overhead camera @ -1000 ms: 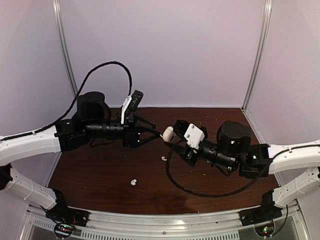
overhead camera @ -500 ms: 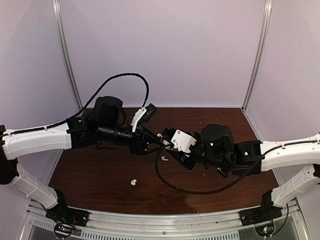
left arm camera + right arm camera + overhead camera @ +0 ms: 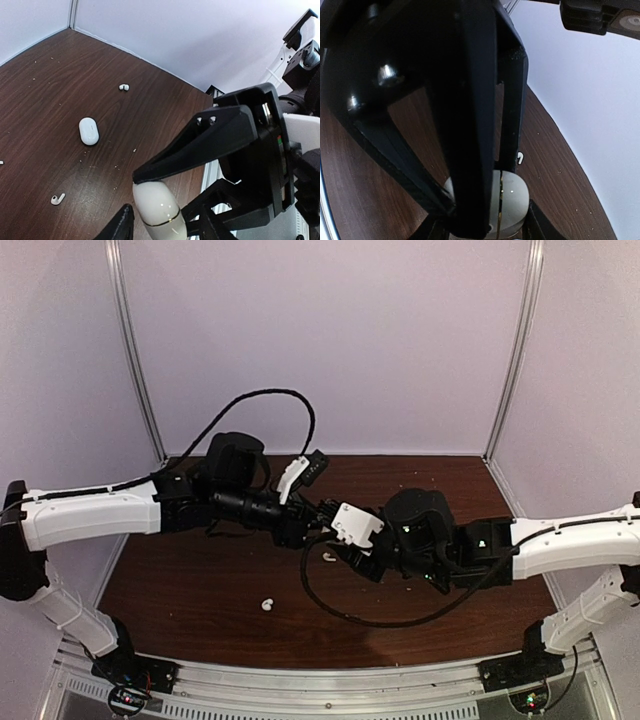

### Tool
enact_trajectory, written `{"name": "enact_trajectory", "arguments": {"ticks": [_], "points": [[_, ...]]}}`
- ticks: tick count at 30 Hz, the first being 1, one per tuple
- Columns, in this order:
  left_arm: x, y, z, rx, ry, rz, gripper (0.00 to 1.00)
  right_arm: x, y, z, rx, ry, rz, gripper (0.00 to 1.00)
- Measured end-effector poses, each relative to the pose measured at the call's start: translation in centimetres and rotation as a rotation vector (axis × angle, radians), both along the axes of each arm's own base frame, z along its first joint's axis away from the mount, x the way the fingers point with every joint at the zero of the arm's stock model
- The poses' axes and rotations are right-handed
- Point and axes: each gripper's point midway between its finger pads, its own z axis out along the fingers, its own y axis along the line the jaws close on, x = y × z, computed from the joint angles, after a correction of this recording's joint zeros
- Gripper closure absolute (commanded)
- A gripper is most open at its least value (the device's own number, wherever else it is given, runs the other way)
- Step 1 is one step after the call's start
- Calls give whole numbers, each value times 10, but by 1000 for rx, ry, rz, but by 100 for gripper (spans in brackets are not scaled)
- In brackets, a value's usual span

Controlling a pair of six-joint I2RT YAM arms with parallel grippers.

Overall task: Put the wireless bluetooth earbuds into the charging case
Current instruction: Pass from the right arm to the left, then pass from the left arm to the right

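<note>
A white charging case [image 3: 157, 210] with a thin gold seam hangs above the table, and my right gripper [image 3: 485, 230] is shut on it [image 3: 512, 197]. My left gripper [image 3: 162, 227] straddles the same case from the other side, its jaws open, with a small gap between the near fingertip [image 3: 121, 226] and the case. In the top view the two grippers meet at mid table, left [image 3: 316, 521] against right [image 3: 332, 537], and hide the case. Loose white earbuds lie on the wood [image 3: 267, 605], [image 3: 328, 557], [image 3: 57, 199], [image 3: 123, 87], [image 3: 519, 158].
A second white case [image 3: 89, 131] lies shut and flat on the brown table [image 3: 200, 590]. A black cable [image 3: 330, 612] loops under the right arm. White walls and metal posts [image 3: 135, 350] close in the back and sides.
Both arms have come together over mid table. The right gripper carried the case leftward. The left gripper's jaws have narrowed around the case.
</note>
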Motion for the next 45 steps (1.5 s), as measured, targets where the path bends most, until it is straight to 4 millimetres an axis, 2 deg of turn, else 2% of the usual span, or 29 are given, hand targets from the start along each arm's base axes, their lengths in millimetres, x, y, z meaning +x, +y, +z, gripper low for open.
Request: {"name": "enact_trajectory", "arguments": {"ticks": [7, 14, 18, 21, 24, 27, 30, 36, 42, 45], "points": [[4, -6, -11, 26, 18, 9, 64, 0, 4, -3, -25, 5, -11, 63], [11, -7, -21, 72, 45, 47, 81, 7, 1, -10, -61, 3, -58, 60], [12, -7, -23, 81, 50, 61, 89, 7, 0, -13, -63, 10, -62, 43], [13, -7, -23, 79, 50, 62, 99, 5, 0, -9, -40, 20, -58, 29], [14, -5, -19, 56, 44, 60, 100, 1, -6, 5, 29, 30, -38, 24], [9, 0, -11, 5, 29, 43, 100, -4, -14, 23, 124, 36, -8, 19], [0, 5, 10, -80, -8, 9, 100, -11, -29, 40, 244, 40, 38, 18], [-19, 12, 49, -251, -121, -76, 100, -25, -56, 57, 463, 72, 144, 20], [-32, 13, 79, -388, -236, -153, 100, -47, -47, 76, 598, 129, 306, 24], [-37, 14, 92, -443, -284, -186, 100, -57, -42, 85, 645, 161, 374, 36]]}}
